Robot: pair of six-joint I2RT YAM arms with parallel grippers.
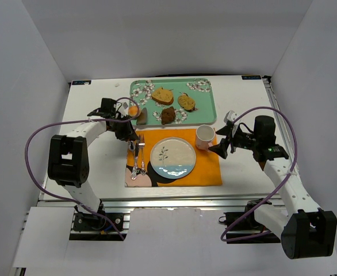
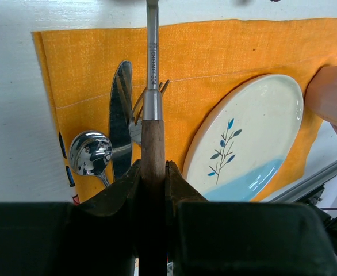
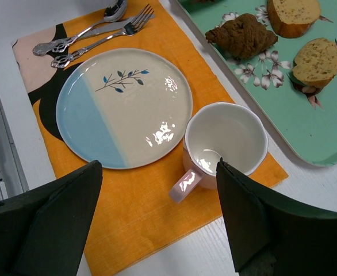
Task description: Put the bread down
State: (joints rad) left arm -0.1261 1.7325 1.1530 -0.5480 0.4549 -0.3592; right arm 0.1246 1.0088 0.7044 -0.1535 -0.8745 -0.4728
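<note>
Left claw [image 2: 153,172] squeezes a wooden-handled tool [image 2: 153,132]; right claw [image 3: 157,172] gapes wide. I'd carry the bread [image 1: 133,110] from the far edge slowly onto the plate [image 1: 172,157].

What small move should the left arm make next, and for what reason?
Probably carry the bun a little nearer, toward the plate. The left gripper has its jaws shut on a wooden-handled utensil whose far end reaches the bun at the left edge of the tray, and the plate is empty. Whether the bun already rides on the utensil, I cannot tell.
</note>
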